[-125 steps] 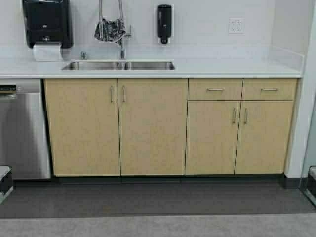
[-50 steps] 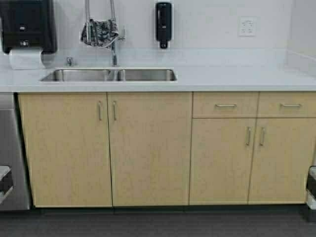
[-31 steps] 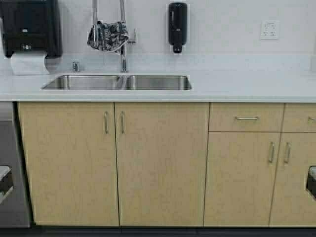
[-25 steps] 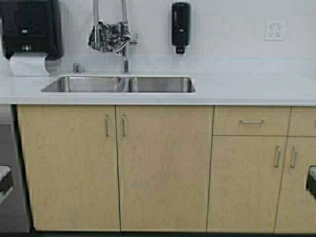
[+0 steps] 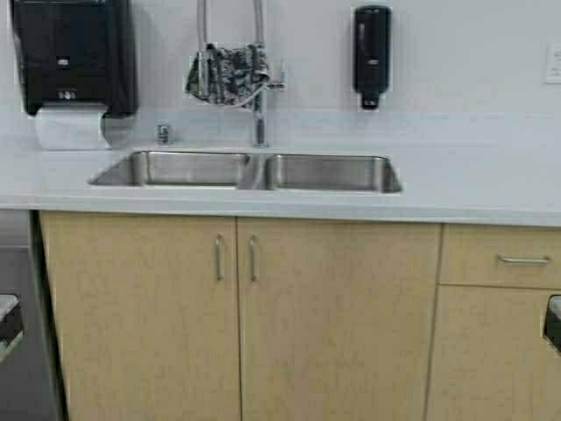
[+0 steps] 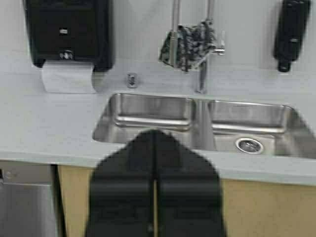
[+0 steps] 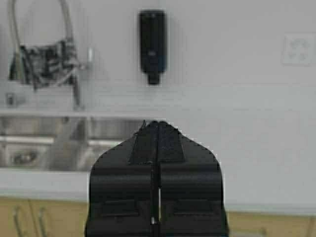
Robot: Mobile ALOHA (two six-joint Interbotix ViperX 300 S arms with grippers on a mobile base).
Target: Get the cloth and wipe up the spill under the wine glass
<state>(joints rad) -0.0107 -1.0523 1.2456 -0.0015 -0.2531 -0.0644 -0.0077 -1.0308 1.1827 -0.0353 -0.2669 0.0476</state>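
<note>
The left gripper (image 6: 154,143) is matte black: two broad flat fingers that widen from a rounded tip into angular shoulders, split by a thin straight seam. The right gripper (image 7: 158,129) is the same black, with rectangular pads of a slightly rougher texture near the tip and stepped, blocky shoulders below. In the high view only dark slivers of the robot show at the lower side edges.

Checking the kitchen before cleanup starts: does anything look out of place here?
Only the cloth: it hangs bunched over the faucet above the sink, not lying flat. No wine glass or spill is in view.
</note>
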